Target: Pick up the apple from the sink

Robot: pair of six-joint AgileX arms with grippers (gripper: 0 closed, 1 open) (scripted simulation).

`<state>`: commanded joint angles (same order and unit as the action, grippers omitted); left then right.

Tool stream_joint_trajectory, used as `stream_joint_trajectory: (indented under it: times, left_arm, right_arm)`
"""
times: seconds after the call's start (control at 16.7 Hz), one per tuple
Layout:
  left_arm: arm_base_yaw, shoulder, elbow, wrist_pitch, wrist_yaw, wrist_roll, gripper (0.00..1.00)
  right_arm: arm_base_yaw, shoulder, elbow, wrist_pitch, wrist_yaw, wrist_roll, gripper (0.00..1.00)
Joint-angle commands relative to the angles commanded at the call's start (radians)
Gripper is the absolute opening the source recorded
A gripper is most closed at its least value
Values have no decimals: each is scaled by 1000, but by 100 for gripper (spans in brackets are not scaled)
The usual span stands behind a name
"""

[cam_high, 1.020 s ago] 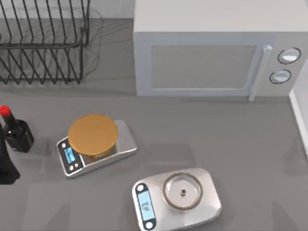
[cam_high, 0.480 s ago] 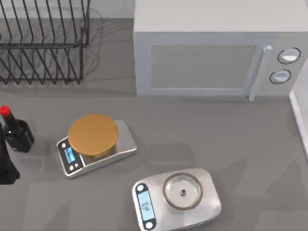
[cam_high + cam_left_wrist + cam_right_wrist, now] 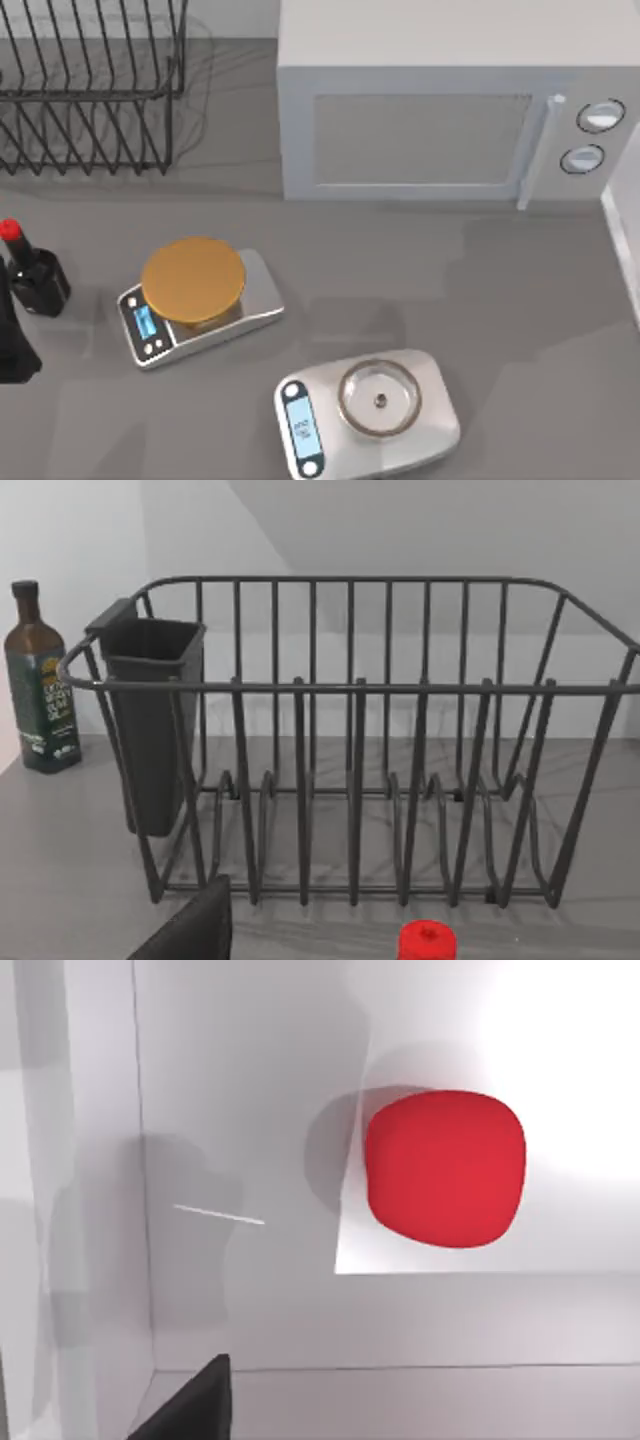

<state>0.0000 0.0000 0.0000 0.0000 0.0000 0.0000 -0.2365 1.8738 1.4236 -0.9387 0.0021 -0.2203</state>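
Clearly nothing is lifted yet: the apple (image 3: pixel 445 1170) rests on the sink (image 3: pixel 240 1110) floor, toward two o'clock from my right arm's camera; whether my right tool grips I cannot tell. My left arm idles at the bench's (image 3: pixel 450 290) nine o'clock.

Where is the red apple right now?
The apple shows in the right wrist view, lying on the pale floor of the sink, close to one of its walls, with nothing touching it.

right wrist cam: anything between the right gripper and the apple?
Nothing visible. In the right wrist view the smooth red apple lies bare on the pale grey sink floor, casting a shadow beside it, with open space between camera and apple. One dark finger tip shows at the frame edge, apart from the apple.
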Motion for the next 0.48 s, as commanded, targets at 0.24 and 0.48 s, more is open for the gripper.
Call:
stream_joint_trajectory:
  times: [0.24, 0.48]
  left_arm:
    - [0, 0, 0, 0, 0, 0, 100]
    - [0, 0, 0, 0, 0, 0, 100]
  right_arm:
    - [-25, 203, 151, -100, 0, -24, 100]
    - [-31, 243, 183, -121, 0, -29, 100]
